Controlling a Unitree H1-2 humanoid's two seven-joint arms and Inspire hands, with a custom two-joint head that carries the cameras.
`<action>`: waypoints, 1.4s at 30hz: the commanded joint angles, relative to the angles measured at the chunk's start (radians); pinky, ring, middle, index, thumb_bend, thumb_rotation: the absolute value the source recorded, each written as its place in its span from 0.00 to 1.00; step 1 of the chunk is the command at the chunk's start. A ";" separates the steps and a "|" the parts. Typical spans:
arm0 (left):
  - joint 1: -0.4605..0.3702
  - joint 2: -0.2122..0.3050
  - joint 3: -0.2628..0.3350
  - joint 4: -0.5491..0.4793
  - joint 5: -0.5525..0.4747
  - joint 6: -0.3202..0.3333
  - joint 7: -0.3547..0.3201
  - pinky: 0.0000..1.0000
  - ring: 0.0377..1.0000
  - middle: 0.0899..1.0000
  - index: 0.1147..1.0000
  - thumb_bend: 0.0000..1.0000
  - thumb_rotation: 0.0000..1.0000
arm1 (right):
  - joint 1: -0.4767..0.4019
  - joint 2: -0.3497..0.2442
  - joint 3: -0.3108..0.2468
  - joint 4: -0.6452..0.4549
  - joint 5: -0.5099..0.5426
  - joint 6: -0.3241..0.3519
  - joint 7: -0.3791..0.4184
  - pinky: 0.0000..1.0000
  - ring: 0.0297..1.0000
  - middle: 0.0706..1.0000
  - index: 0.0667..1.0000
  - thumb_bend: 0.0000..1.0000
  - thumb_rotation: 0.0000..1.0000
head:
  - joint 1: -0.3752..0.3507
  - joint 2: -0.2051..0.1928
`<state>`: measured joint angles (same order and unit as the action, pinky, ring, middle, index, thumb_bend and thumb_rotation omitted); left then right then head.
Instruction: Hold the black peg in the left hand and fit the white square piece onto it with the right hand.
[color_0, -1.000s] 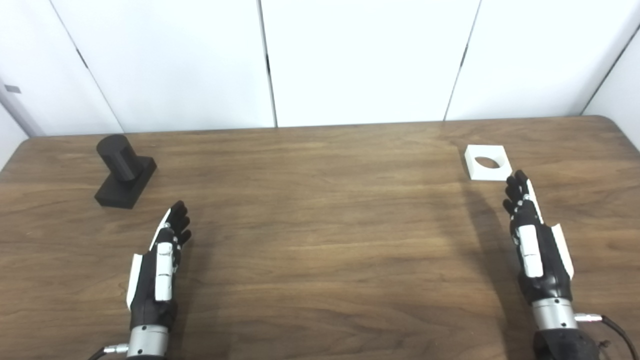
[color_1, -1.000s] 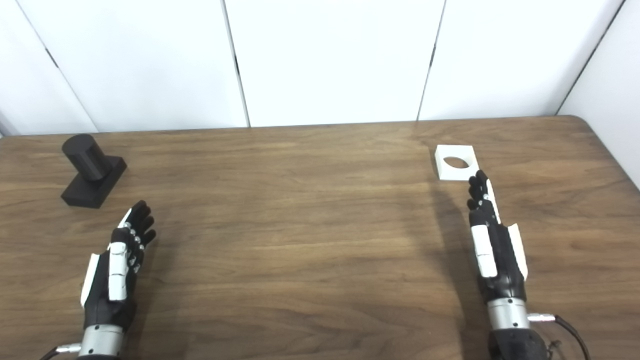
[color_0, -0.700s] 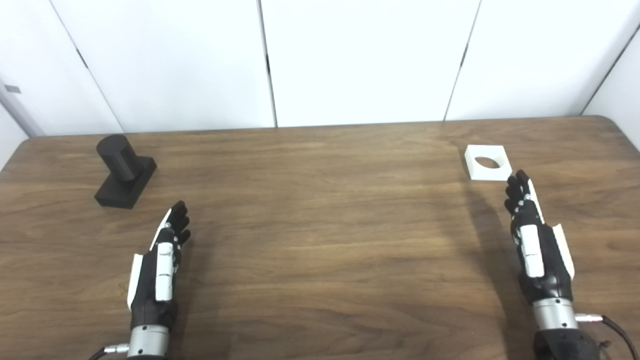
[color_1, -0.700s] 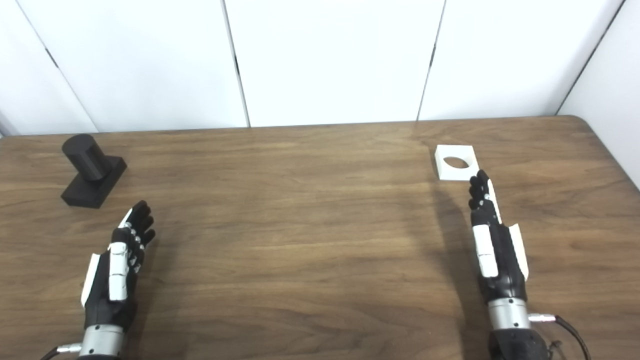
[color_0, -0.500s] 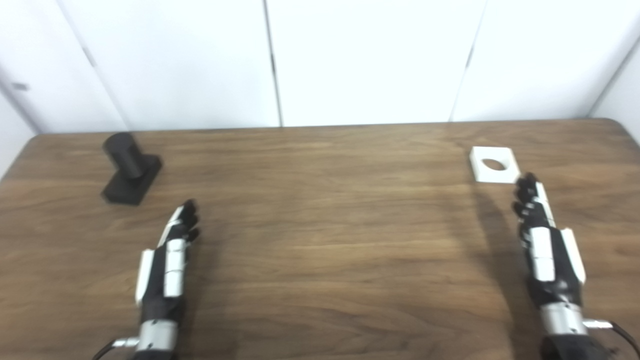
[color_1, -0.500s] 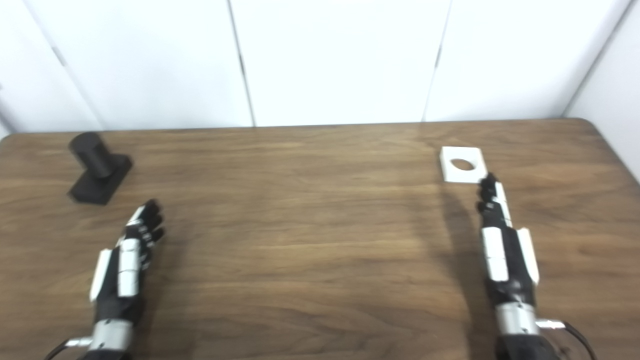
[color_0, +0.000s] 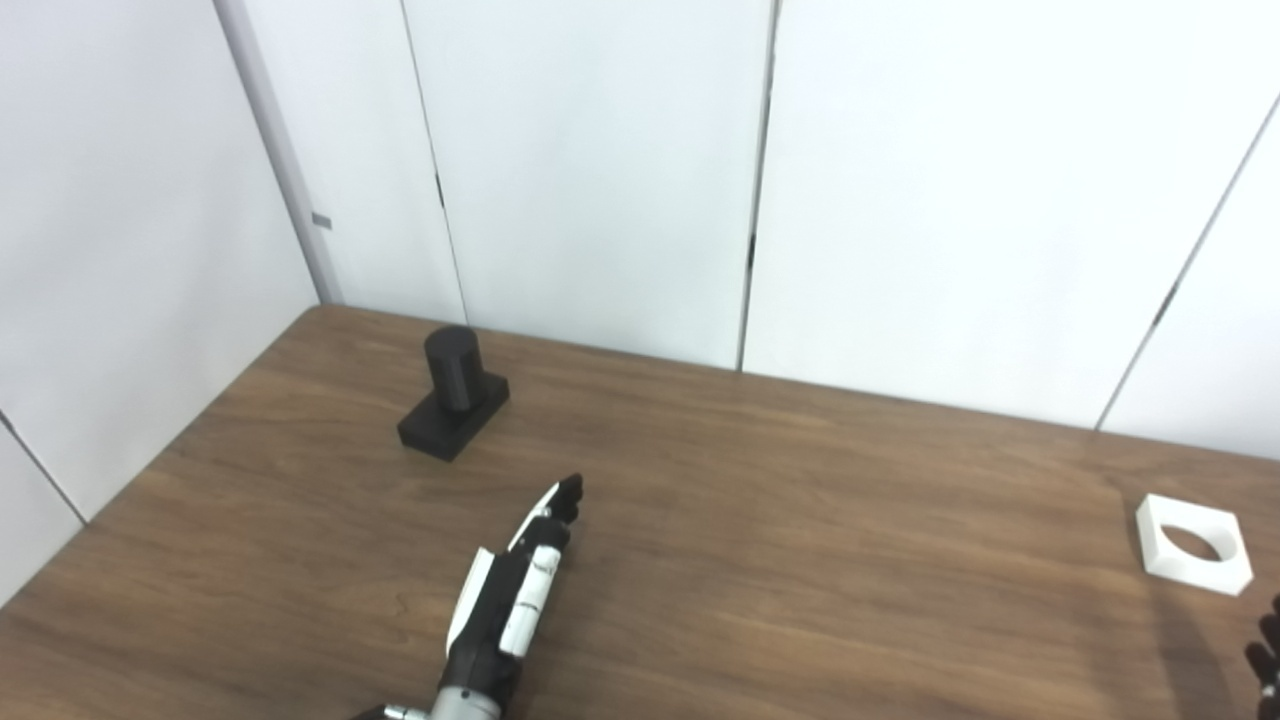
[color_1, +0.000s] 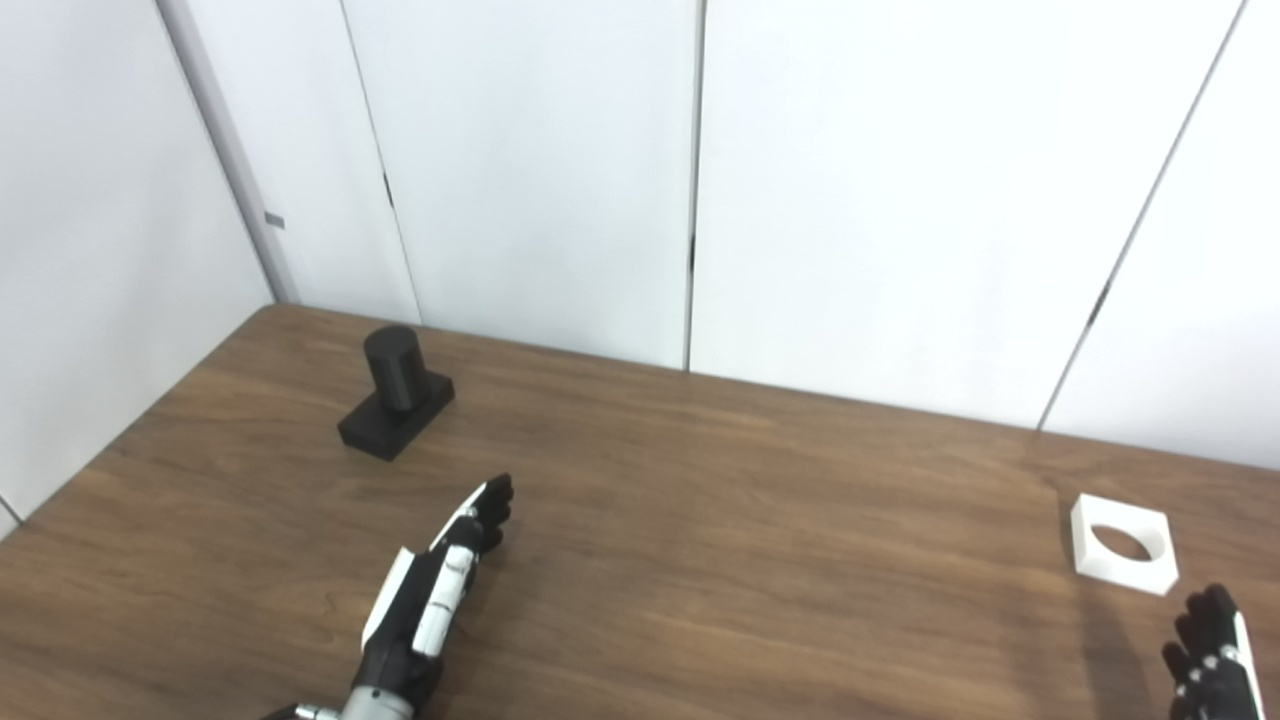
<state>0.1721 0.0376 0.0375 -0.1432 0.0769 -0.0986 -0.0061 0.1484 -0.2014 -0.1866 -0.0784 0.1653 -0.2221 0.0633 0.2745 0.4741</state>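
- While the black peg (color_1: 397, 389) stands far left on the worktop (color_1: 700, 520), the empty left hand (color_1: 432, 593), fingers straight and close together, could tip it.
- Far right, the white square piece (color_1: 1122, 556) lies flat; the right hand (color_1: 1212, 655), fingers slightly apart, might push it away.

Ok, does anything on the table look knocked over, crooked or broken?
Nothing stands out. The black peg stands upright on its base, the white square piece lies flat, and both the left hand and right hand are empty.

Black left hand (color_1: 430, 598) with white back plates, silver wrist cuff; black fingers (color_1: 492, 505).
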 joint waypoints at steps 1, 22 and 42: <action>0.039 -0.021 -0.018 0.023 0.007 -0.043 0.012 0.95 0.95 0.95 0.92 0.61 1.00 | 0.029 0.008 0.001 0.072 -0.008 -0.028 0.002 1.00 1.00 1.00 1.00 0.67 1.00 | 0.006 -0.004; 0.045 -0.025 -0.047 0.019 0.025 -0.022 0.019 1.00 0.99 0.99 0.96 0.59 0.99 | 0.010 0.010 -0.027 0.135 -0.018 -0.064 0.001 0.84 0.88 0.89 0.90 0.81 1.00 | 0.035 -0.015; 0.012 0.075 0.102 -0.258 0.167 0.145 0.074 0.88 0.93 0.94 0.94 0.57 0.57 | 0.025 0.030 -0.030 0.122 0.008 -0.062 0.001 0.88 0.88 0.88 0.89 0.77 1.00 | 0.049 -0.028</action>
<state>0.1739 0.0616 0.1299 -0.3634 0.2247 0.0398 0.0662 0.1199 -0.2038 -0.2238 -0.0323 0.1680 -0.2748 0.0678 0.3236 0.4449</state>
